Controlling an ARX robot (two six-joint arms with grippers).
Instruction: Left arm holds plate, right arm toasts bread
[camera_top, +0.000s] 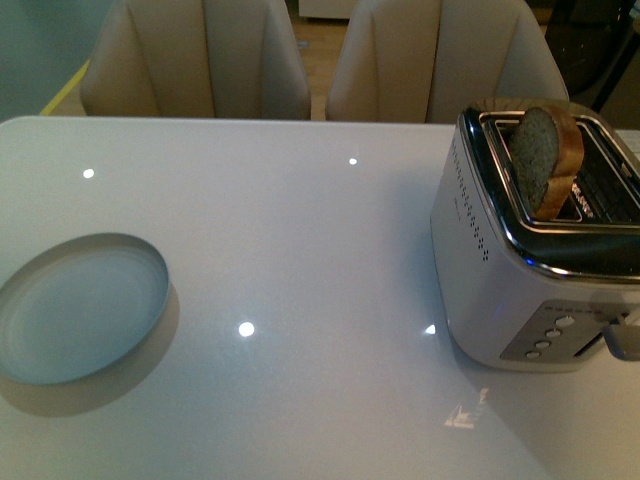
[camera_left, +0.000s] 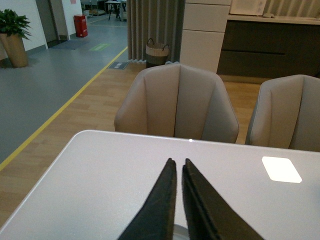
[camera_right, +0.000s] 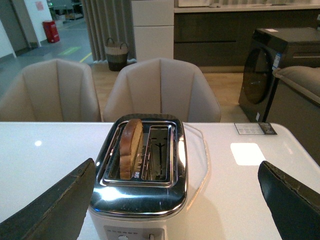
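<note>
Showroom-style kitchen-dining space: white table, beige chairs, dark cabinets, yellow floor line.

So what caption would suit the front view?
Bread slice standing in the toaster, empty plate waiting on the white table.

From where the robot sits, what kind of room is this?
Probably a kitchen-dining corner inside a bigger open building: a white table with a toaster, padded chairs pulled up to it, and dark cabinets with an appliance behind.
</note>
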